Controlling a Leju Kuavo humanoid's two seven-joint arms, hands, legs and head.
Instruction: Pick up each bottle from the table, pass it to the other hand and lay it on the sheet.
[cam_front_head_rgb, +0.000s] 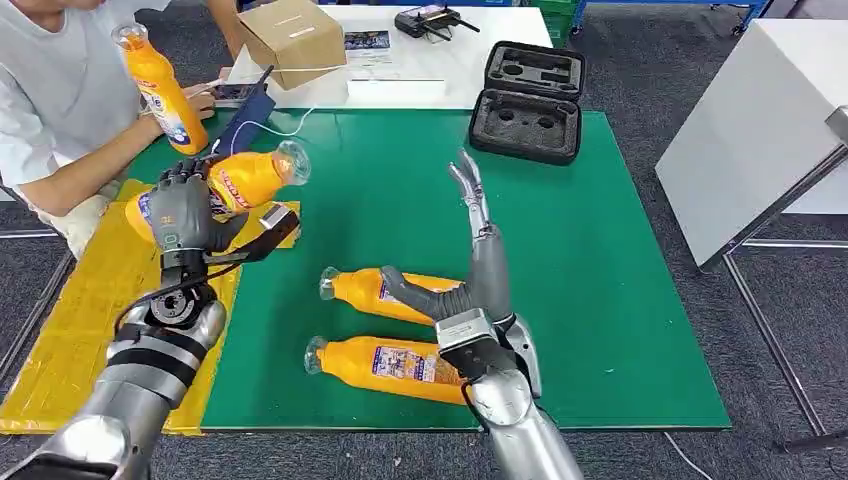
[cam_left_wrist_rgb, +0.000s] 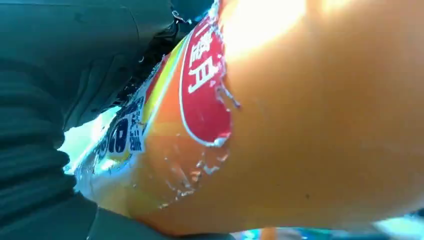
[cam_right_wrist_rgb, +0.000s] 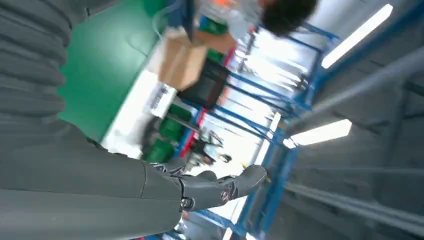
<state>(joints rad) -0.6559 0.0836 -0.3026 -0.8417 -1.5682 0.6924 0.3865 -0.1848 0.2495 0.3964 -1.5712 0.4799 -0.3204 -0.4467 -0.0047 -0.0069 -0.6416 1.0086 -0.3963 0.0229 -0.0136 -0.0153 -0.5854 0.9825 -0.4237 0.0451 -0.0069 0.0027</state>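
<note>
In the head view the left hand (cam_front_head_rgb: 183, 213) grips a bottle (cam_front_head_rgb: 245, 180) above the yellow sheet (cam_front_head_rgb: 70, 330) at the green mat's (cam_front_head_rgb: 600, 300) left edge; lower it level before letting go. The right hand (cam_front_head_rgb: 478, 250), fingers spread and holding nothing, stands over two bottles lying near the front edge. The left wrist view shows the orange label (cam_left_wrist_rgb: 205, 85) pressed close. In the right wrist view the thumb (cam_right_wrist_rgb: 220, 187) juts free.
</note>
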